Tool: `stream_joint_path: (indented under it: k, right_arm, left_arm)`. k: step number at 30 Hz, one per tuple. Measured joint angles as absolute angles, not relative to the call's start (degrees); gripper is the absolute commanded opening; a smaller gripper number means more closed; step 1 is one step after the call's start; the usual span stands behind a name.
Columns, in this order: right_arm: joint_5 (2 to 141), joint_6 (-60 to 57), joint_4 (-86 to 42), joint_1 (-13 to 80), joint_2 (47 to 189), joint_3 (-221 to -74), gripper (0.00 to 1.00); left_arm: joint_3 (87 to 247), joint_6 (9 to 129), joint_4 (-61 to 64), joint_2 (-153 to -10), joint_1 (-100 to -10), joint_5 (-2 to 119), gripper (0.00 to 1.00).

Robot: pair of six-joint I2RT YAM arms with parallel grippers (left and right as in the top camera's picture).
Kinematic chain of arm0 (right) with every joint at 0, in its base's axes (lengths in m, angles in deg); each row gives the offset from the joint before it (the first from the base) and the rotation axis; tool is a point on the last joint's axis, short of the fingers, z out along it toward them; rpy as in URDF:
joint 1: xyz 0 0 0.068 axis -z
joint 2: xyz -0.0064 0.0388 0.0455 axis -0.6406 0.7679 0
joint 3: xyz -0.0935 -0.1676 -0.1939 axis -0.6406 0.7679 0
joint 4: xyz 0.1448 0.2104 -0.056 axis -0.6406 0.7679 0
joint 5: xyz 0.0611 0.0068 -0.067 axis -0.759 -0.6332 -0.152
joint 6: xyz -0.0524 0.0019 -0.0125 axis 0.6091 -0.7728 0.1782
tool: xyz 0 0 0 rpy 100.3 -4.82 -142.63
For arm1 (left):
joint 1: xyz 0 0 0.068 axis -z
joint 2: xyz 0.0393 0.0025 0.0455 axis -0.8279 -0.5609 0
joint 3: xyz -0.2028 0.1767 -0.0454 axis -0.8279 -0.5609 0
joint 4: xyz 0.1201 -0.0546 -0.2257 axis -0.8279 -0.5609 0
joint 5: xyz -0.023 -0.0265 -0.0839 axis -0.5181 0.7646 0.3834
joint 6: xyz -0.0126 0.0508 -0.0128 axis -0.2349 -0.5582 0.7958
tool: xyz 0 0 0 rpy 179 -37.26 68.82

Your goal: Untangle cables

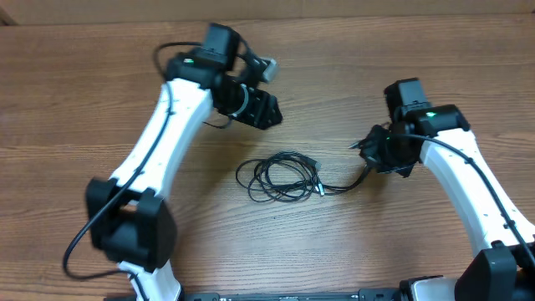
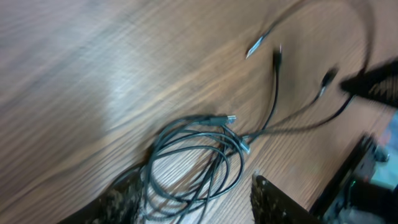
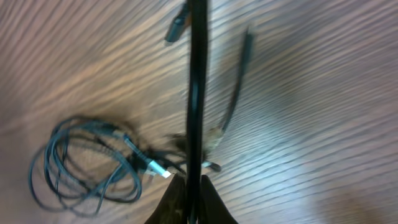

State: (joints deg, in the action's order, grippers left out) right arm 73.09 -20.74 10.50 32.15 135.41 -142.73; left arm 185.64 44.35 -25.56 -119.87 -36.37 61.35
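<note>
The cables (image 1: 280, 177) lie as a loose coil of thin black cords on the wooden table, mid-frame. One strand (image 1: 347, 183) runs right from the coil to my right gripper (image 1: 366, 152), which is shut on it. In the right wrist view the held cable (image 3: 196, 93) runs straight up from the closed fingers (image 3: 193, 182), with the coil (image 3: 81, 165) at the lower left. My left gripper (image 1: 266, 110) hovers above and behind the coil, open and empty. In the left wrist view its fingers (image 2: 194, 182) stand apart on either side of the coil (image 2: 193, 155). Loose plug ends (image 2: 256, 45) lie beyond.
The wooden table (image 1: 100, 100) fills the view. Both white arms reach in from the front edge; the left arm's thick black wire (image 1: 167, 50) loops near its wrist. My right gripper shows blurred at the right edge of the left wrist view (image 2: 379, 84).
</note>
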Motion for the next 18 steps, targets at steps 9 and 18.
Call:
stream_joint_path:
  k: [9, 18]
  right_arm:
    - [73.0, -17.9, 10.6, 34.3, 135.4, -142.7, 0.58]
    - [73.2, -16.5, 10.3, 34.4, 135.4, -142.7, 0.59]
  left_arm:
    - [185.6, 34.7, -24.4, -131.0, -33.1, 62.0, 0.58]
    - [185.7, 23.9, -29.5, -139.0, -33.1, 61.9, 0.5]
